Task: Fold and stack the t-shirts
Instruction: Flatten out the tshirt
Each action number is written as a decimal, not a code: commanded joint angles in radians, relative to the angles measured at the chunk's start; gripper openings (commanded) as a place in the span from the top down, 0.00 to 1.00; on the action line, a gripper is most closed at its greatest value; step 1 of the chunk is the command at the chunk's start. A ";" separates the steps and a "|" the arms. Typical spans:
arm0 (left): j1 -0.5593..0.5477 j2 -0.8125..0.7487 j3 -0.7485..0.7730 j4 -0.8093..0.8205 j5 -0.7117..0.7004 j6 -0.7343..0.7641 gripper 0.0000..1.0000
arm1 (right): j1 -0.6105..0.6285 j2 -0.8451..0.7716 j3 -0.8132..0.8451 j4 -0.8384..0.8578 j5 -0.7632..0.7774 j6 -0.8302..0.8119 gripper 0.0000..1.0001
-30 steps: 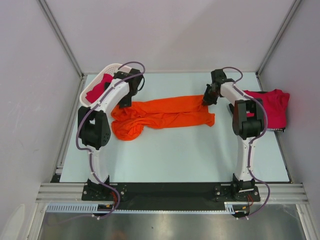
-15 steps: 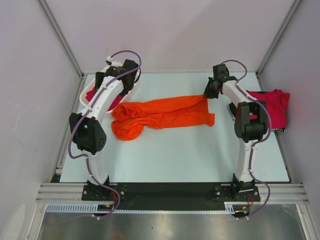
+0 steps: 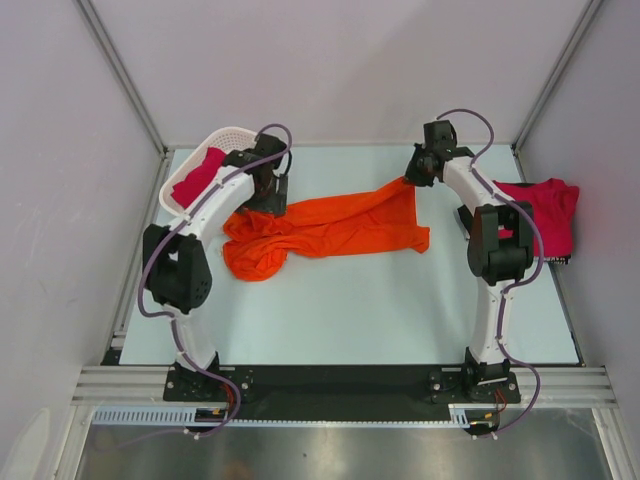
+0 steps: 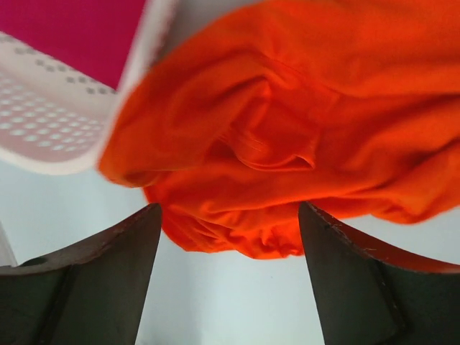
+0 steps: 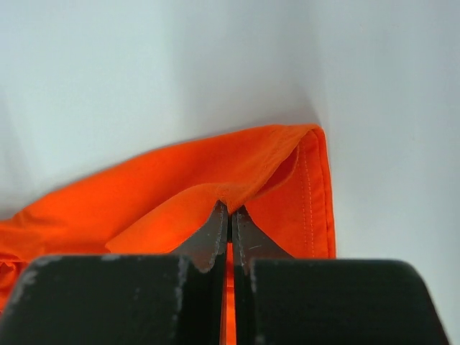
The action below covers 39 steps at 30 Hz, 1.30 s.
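Across the far half of the table [image 3: 350, 310], top view's got the orange t-shirt [image 3: 330, 225] stretched out, right gripper [image 3: 414, 178] at its far-right corner and left gripper [image 3: 268, 200] over its bunched left end, then left wrist view shows jaws apart above the cloth, and right wrist view shows jaws clamped on an orange fold.

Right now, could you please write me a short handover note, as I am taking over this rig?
The left gripper is open, holding nothing, over the bunched left end of the orange t-shirt.
The right gripper is shut on that shirt's far right corner, which is raised off the table.
One red t-shirt lies in the white basket; a second red t-shirt lies at the table's right edge.
Done: no stack yet.
Left: spread and fold the orange one, then the others, and stack them.
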 commanded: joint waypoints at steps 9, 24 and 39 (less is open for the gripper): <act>-0.014 0.075 -0.091 0.081 0.184 0.037 0.36 | 0.001 0.001 0.009 0.015 0.000 0.003 1.00; -0.014 0.288 0.055 0.089 0.165 0.037 0.47 | -0.002 0.005 0.009 0.007 -0.030 -0.006 1.00; -0.013 0.307 0.121 0.043 0.118 0.014 0.31 | -0.011 0.012 0.007 0.006 -0.052 -0.015 1.00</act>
